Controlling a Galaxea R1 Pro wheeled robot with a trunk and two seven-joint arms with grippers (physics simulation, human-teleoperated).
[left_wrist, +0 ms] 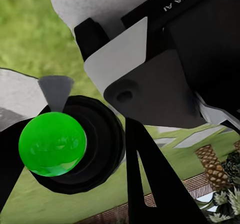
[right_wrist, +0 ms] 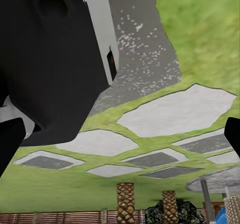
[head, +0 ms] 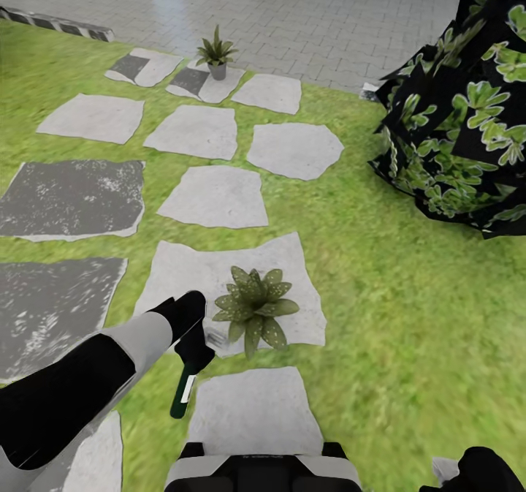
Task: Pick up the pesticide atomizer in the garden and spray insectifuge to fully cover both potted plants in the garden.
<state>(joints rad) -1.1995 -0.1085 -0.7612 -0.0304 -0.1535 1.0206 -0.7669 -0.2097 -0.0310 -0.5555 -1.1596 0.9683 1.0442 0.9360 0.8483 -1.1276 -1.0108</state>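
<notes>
The left claw [head: 191, 346] pinches the atomizer [head: 183, 393] by its top, and the dark green bottle with its white label hangs down over the lawn [head: 380, 309] between two stepping stones [head: 212, 199]. The trigger head and red collar are hidden inside the black fingers, so the head view cannot tell which way the nozzle points. In the left wrist view the bottle shows end-on as a bright green disc [left_wrist: 52, 143] ringed in black, with a black finger [left_wrist: 150, 184] beside it.

The near plant [head: 254, 305] sits on a pale stone just beside the left claw; its pot is hidden under the leaves. The far plant [head: 216, 52] stands in a grey pot on a stone near the grey paving [head: 329, 17].

A big dark bush [head: 467, 119] is cut off at the right edge. The right arm [head: 475, 471] only pokes into the bottom corner, and whether the right claw is spread cannot be told. The right wrist view looks over the stones toward trunks [right_wrist: 126, 201] and a fence [right_wrist: 55, 217].
</notes>
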